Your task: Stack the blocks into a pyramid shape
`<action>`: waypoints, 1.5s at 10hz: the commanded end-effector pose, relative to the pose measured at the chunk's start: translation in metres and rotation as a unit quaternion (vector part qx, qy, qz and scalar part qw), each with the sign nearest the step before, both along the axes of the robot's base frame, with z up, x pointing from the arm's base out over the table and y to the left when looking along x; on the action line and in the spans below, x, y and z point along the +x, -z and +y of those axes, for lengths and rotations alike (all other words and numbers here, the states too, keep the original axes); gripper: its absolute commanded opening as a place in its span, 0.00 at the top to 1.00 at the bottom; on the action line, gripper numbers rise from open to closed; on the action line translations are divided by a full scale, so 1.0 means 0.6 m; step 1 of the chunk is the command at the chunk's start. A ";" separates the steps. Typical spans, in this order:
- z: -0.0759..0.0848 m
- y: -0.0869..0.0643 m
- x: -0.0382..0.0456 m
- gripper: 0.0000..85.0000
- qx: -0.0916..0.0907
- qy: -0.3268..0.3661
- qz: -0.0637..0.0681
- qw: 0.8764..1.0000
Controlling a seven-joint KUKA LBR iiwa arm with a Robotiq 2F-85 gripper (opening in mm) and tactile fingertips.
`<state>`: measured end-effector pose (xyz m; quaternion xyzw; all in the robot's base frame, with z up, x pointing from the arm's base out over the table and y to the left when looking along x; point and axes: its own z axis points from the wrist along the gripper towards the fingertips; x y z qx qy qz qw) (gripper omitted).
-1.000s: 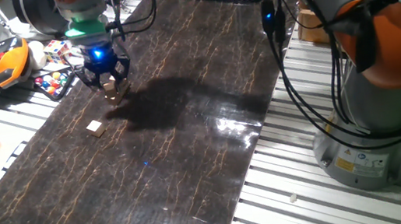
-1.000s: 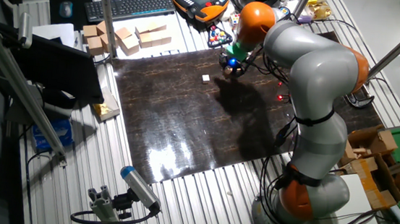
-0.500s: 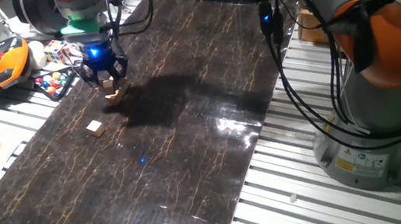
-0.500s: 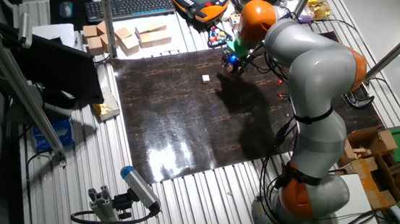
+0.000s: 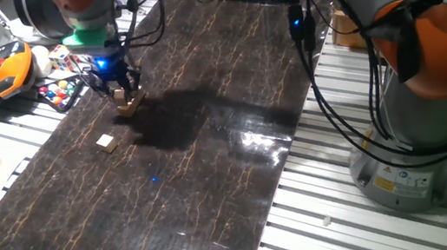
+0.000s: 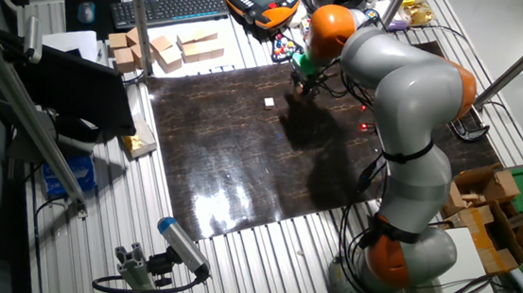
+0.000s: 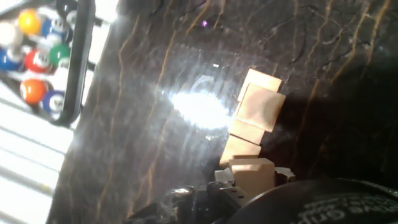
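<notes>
now hand (image 5: 120, 90) nearer pyramid (image 7: 254, 118), block (image 7: 251, 175) gripped

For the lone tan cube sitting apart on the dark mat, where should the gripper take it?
Come straight down on the loose cube and pinch two opposite vertical faces. It sits flat on the mat, apart from the stack, so nothing crowds its sides.

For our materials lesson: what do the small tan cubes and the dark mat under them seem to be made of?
The small tan cubes look like unfinished wood: pale, matte, square-edged. The dark mat looks like glossy marble-patterned sheet, probably plastic or laminate: brown veins, bright glare.
</notes>
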<state>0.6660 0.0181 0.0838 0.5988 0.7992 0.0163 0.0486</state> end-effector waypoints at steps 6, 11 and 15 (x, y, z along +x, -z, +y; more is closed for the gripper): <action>-0.008 0.002 0.001 0.99 -0.003 0.255 0.026 0.967; -0.013 0.013 0.007 0.99 0.005 0.255 0.031 0.966; -0.011 0.014 0.009 0.99 0.005 0.194 0.040 0.980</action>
